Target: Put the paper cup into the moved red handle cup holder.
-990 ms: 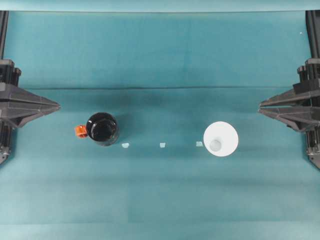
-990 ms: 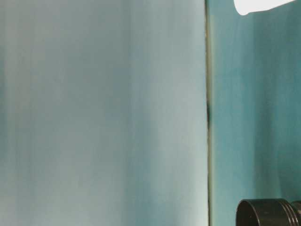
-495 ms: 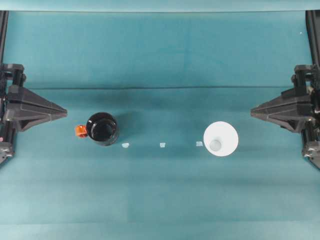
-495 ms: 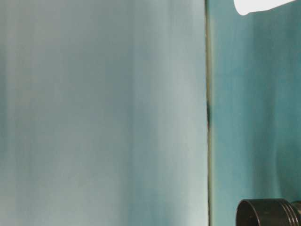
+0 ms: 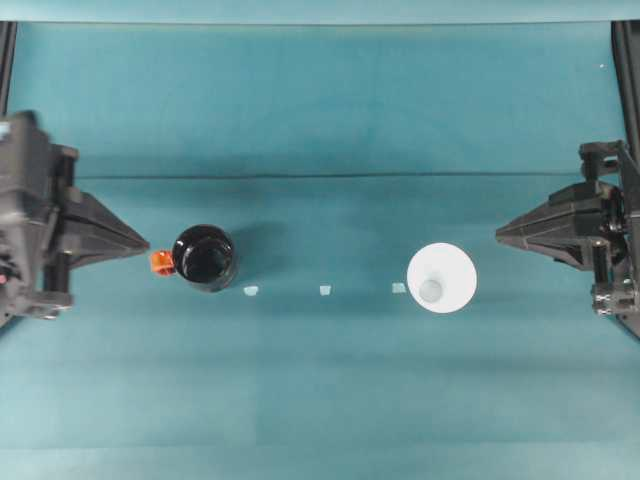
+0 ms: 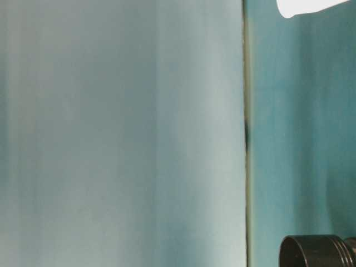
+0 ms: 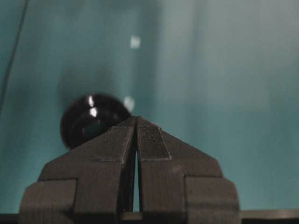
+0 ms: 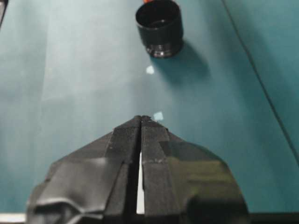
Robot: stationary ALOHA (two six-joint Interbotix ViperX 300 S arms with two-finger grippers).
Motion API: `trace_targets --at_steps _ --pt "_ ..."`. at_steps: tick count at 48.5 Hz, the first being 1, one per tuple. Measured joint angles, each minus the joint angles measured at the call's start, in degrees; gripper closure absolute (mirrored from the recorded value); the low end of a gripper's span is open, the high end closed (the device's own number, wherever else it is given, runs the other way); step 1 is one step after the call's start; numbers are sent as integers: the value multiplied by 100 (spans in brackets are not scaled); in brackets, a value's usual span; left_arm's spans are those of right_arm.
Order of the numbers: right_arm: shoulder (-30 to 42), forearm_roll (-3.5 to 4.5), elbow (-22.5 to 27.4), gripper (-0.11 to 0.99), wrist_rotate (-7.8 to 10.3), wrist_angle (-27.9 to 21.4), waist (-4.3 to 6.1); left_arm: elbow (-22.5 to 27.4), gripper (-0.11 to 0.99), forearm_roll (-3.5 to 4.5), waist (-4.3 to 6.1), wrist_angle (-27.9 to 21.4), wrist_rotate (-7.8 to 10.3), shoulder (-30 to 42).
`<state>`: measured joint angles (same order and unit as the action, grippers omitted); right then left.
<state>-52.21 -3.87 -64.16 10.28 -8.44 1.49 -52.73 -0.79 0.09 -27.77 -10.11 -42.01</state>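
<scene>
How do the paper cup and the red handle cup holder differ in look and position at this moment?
The paper cup is plain white with a wide flaring rim; the red handle cup holder is glossy black with a red-orange side tab. The paper cup stands on the overhead view's right side, the holder on its left, close to the left gripper. Both stand upright, mouths up, untouched.

Three small pale tape scraps [image 5: 324,290] in a row on teal table cloth [image 5: 330,110].

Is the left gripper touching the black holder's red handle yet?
Not yet. From overhead, the shut left gripper tip meets the edge of the red handle on the black holder, but it is still well above it.
</scene>
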Motion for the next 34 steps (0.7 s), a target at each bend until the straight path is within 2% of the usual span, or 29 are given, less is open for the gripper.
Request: trace_targets --at_steps 11,17,23,34 --pt "0 0 -9 98 0 0 0 316 85 0 -44 -1125 -510 721" --pt "0 0 0 98 9 18 0 457 85 0 -44 -1380 -536 984" --pt "0 0 0 98 9 62 9 519 85 -35 -53 -1406 -527 1169" --pt "0 0 0 98 9 70 44 519 85 -35 -70 -1406 -554 1213"
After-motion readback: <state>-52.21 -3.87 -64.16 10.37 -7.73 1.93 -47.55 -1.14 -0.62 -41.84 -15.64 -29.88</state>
